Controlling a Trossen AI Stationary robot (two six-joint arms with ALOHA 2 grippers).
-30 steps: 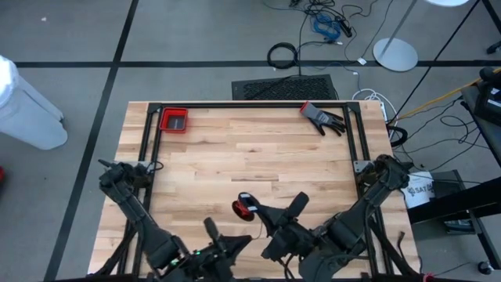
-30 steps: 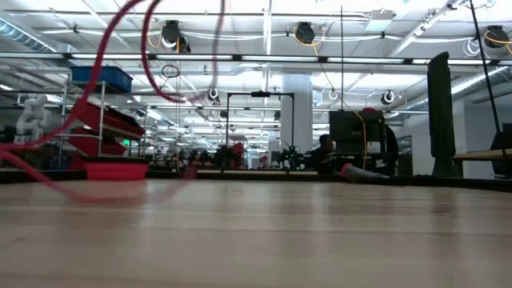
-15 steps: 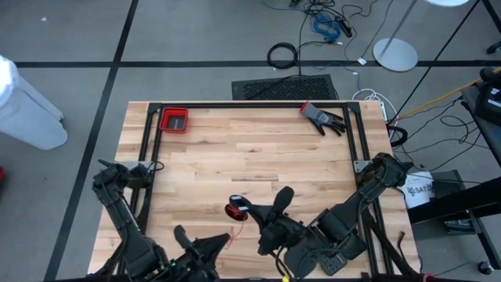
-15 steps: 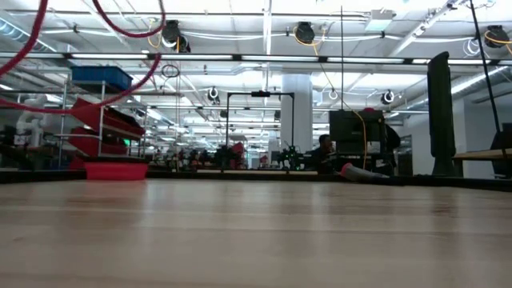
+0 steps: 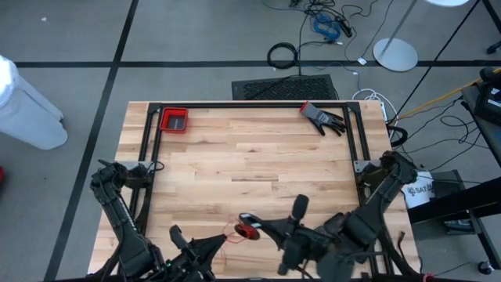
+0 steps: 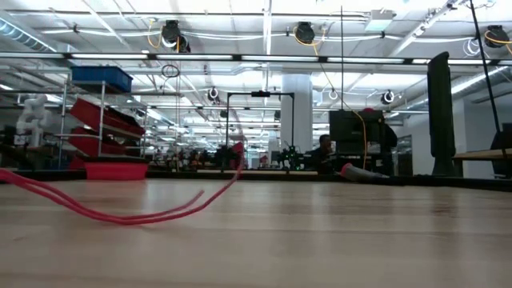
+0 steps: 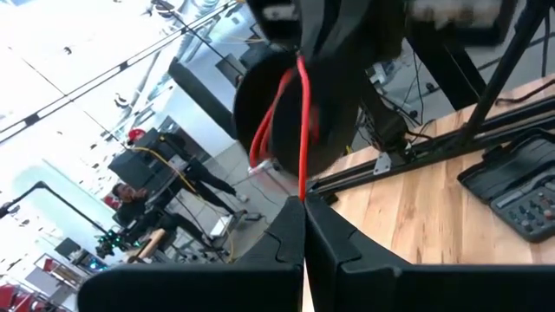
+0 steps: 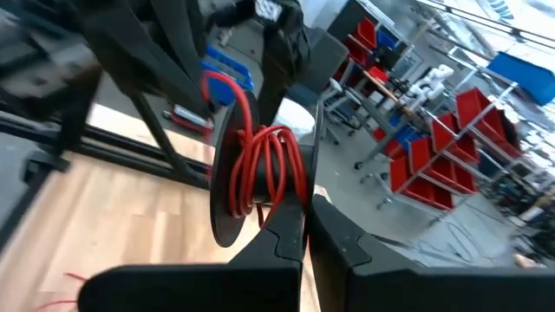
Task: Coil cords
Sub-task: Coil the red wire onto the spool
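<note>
Red cord [image 5: 235, 233] strung between two claws (both closed)
At six o'clock on the counter [image 5: 250, 149], it runs roughly three-to-nine from right claw [image 5: 247, 220], gripping the disc [image 5: 249, 232], to left claw [image 5: 225, 238].

Pale wood table [image 5: 258, 153], glossy red cord [image 8: 260, 169]

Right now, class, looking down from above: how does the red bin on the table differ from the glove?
The red bin is a stiff open box, while the glove lies limp and flat. The bin is red with a dark grey inside bottom. The glove is dark with a red cuff. The bin sits at the far left corner of the table, the glove near the far right. Both lie along the far edge, away from both arms.
</note>
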